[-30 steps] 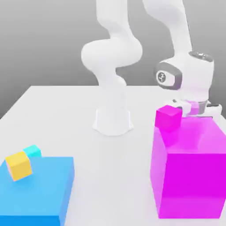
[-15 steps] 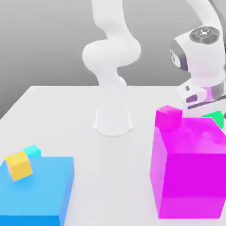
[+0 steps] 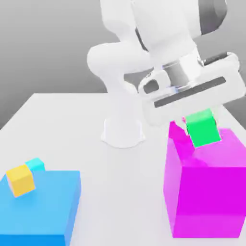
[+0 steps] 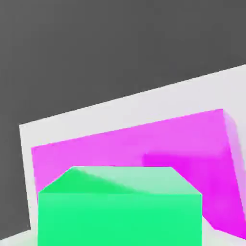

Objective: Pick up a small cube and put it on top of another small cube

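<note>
Our gripper point(image 3: 203, 121) is clamped tight on the small green cube point(image 3: 203, 128), carried above the big magenta block point(image 3: 204, 192) — a loose pinch or tilt could drop it before the yellow cube point(image 3: 20, 180) at eight o'clock.

Bright, even, lightly shadowed simulator lighting; soft blur across flat-coloured surfaces.

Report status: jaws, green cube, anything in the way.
Gripper shut on green cube, carried above big magenta block. Small magenta cube close beside it. Yellow cube on blue block.
</note>
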Robot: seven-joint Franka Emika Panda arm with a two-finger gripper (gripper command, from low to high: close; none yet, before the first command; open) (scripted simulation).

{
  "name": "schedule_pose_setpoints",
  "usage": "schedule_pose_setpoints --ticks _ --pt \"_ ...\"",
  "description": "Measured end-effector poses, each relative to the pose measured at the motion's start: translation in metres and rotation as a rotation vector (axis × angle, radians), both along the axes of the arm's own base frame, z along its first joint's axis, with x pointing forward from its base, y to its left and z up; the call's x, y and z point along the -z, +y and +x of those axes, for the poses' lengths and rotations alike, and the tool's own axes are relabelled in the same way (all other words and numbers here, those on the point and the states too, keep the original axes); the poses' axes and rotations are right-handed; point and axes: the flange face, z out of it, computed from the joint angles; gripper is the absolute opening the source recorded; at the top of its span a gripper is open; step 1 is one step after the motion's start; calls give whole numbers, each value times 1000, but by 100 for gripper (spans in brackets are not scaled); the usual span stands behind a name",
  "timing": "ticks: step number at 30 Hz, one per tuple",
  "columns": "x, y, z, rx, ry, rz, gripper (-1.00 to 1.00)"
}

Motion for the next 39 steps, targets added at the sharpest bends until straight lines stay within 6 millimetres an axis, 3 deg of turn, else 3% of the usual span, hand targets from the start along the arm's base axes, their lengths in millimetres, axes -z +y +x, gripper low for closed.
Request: schedule_pose_setpoints --ticks 5,11,17,24,29,34,39 --pt "17 -76 1 314 82 -47 -100" --pt "37 -161 -16 685 171 -87 -100" --pt "56 -237 -49 1051 248 -113 -100" --pt "79 -311 -104 1468 324 -126 -100" --pt "96 -348 -149 1757 382 -116 -100" --pt "119 -363 -190 2027 465 -76 -100" --pt "165 -365 -195 2073 487 -64 -100"
